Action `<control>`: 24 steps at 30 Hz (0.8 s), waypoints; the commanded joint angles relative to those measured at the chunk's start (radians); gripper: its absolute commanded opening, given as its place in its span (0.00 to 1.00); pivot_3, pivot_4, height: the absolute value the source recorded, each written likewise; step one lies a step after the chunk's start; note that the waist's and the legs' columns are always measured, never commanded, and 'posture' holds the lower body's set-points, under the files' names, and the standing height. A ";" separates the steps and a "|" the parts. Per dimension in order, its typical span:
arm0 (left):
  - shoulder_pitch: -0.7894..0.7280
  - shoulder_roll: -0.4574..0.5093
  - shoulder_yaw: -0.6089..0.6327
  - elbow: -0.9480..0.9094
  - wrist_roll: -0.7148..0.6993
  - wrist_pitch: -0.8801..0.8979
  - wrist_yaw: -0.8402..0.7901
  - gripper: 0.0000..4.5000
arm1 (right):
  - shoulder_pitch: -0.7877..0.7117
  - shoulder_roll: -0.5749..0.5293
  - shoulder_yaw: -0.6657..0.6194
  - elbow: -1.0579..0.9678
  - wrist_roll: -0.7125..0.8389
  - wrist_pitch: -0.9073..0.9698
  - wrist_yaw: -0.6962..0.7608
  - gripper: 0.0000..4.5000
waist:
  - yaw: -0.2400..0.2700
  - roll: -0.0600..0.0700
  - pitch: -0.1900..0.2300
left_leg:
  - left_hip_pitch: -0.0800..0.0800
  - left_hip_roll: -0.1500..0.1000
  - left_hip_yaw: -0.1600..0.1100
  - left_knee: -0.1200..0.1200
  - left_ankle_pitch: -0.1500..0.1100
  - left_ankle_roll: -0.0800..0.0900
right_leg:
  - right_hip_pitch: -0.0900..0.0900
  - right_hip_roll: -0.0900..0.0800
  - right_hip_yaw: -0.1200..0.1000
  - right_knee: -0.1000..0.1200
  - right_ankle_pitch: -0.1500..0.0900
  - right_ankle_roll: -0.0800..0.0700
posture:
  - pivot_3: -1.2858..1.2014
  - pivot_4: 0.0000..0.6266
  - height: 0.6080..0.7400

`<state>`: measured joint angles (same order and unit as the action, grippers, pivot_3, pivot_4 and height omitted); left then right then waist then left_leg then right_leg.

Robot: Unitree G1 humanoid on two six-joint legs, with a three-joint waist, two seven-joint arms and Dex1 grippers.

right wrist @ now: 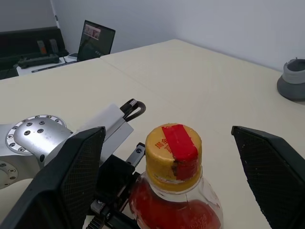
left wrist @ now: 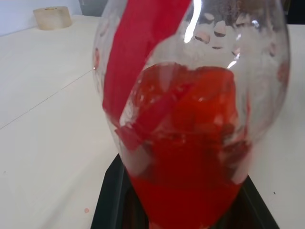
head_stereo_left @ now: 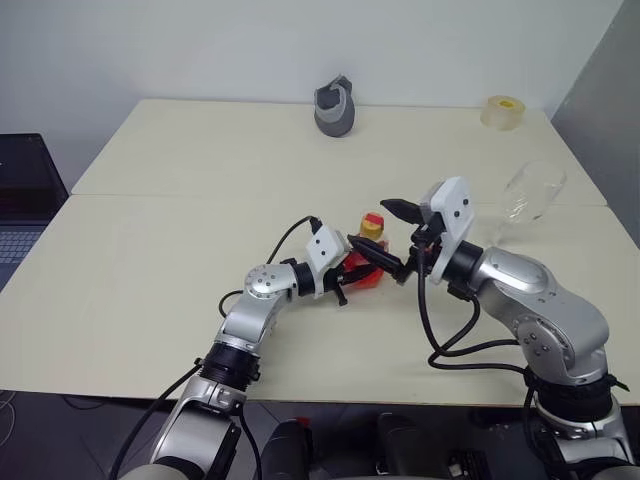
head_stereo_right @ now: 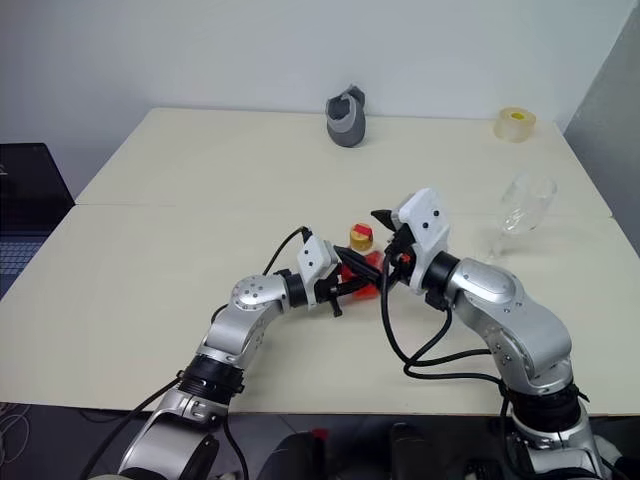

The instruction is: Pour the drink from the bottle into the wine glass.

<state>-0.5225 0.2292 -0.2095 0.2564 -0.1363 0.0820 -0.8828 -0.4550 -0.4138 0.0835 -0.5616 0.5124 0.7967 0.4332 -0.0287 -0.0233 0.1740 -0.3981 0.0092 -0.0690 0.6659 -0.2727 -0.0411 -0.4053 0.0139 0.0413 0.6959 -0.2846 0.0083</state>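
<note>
Left end effector (head_stereo_left: 352,274) clamps bottle (head_stereo_left: 368,262) | cap (right wrist: 173,156) (right wrist) on

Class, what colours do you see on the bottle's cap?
Yellow cap with a red strip across its top, clearest in the right wrist view.

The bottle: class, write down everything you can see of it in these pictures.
The bottle is small, of clear plastic, with a rounded body, a narrow neck and a red-and-white label. Its yellow cap, with a red strip across the top, is still on. Bright red drink fills the lower body. It stands upright at the middle of the table, held low on the body by the left gripper. The right gripper has its fingers open on either side of the cap, not touching it.
</note>
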 commanded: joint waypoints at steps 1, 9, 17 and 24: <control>-0.024 -0.007 0.007 -0.025 -0.011 -0.020 0.003 0.19 | -0.026 0.006 0.004 -0.009 -0.011 -0.027 0.005 0.96 | 0.000 0.000 0.000 | 0.000 0.000 0.000 0.000 0.000 0.000 | 0.000 0.000 0.000 0.000 0.000 0.000 | 0.52 0.24 1.00; -0.021 -0.009 0.005 -0.030 -0.011 -0.018 0.004 0.19 | -0.024 0.002 0.018 -0.014 -0.025 -0.037 0.020 0.39 | 0.000 0.000 0.000 | 0.000 0.000 0.000 0.000 0.000 0.000 | 0.000 0.000 0.000 0.000 0.000 0.000 | 0.52 0.24 1.00; -0.018 -0.008 0.005 -0.034 -0.012 -0.018 0.003 0.19 | -0.014 0.035 -0.006 -0.016 0.009 -0.080 0.044 0.27 | 0.000 0.000 0.000 | 0.000 0.000 0.000 0.000 0.000 0.000 | 0.000 0.000 0.000 0.000 0.000 0.000 | 0.52 0.24 1.00; -0.011 -0.005 0.006 -0.051 -0.025 -0.013 -0.009 0.19 | 0.020 0.093 -0.073 -0.030 0.108 -0.071 0.066 0.27 | 0.000 0.000 0.000 | 0.000 0.000 0.000 0.000 0.000 0.000 | 0.000 0.000 0.000 0.000 0.000 0.000 | 0.52 0.24 1.00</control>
<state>-0.5225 0.2291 -0.2088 0.2372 -0.1438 0.0771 -0.8897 -0.4221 -0.3386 0.0363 -0.5350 0.5468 0.7621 0.4641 -0.0287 -0.0233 0.1740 -0.3981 0.0091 -0.0689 0.6659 -0.2727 -0.0411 -0.4053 0.0138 0.0414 0.6959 -0.2846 0.0083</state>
